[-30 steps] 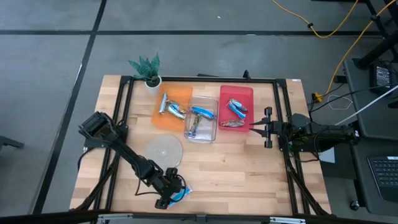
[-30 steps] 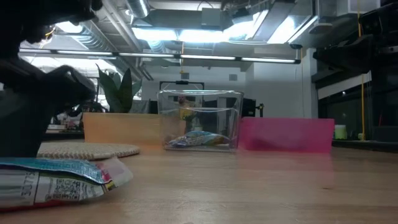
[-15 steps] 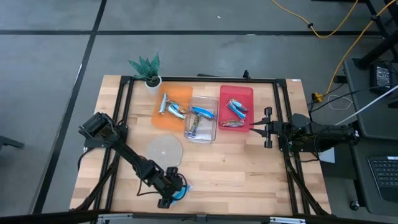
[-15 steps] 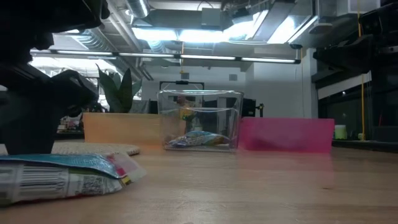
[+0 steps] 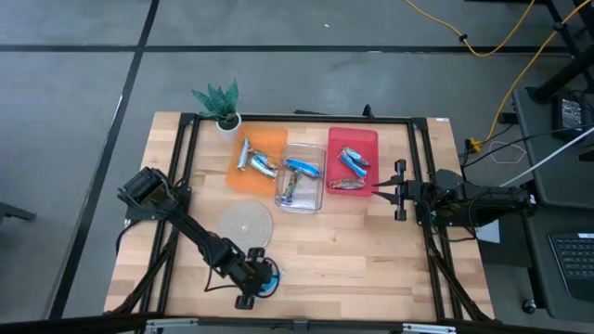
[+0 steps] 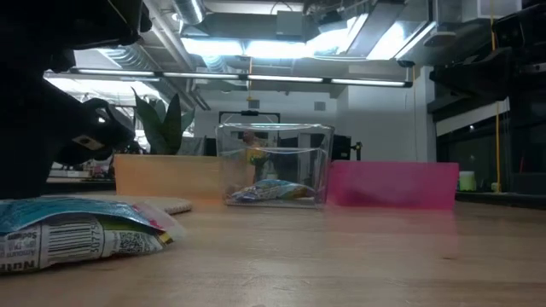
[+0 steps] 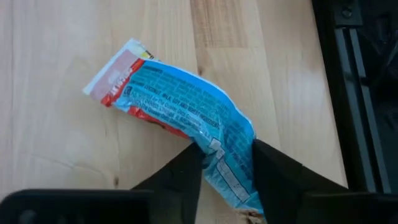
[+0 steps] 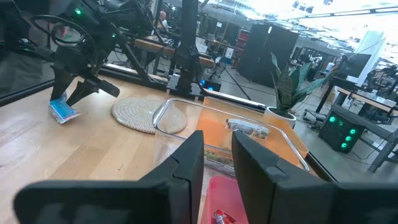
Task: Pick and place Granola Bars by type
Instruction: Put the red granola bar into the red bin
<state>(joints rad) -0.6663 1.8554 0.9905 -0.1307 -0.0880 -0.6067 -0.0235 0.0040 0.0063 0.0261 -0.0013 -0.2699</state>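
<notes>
Pick step: left gripper [image 7: 225, 167] had clamped a blue granola bar [image 7: 186, 112] between its fingers. Next calls for lifting it to a bin; right gripper [image 8: 216, 158], nearly closed, held nothing.

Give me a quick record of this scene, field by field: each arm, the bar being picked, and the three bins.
left gripper: at the table's near edge, fingers closed on the blue-wrapped bar
bar: lying on the table
right gripper: waiting beside the red bin
orange bin: holds bars
clear bin: holds bars
red bin: holds bars
round mat: nothing on it
</notes>
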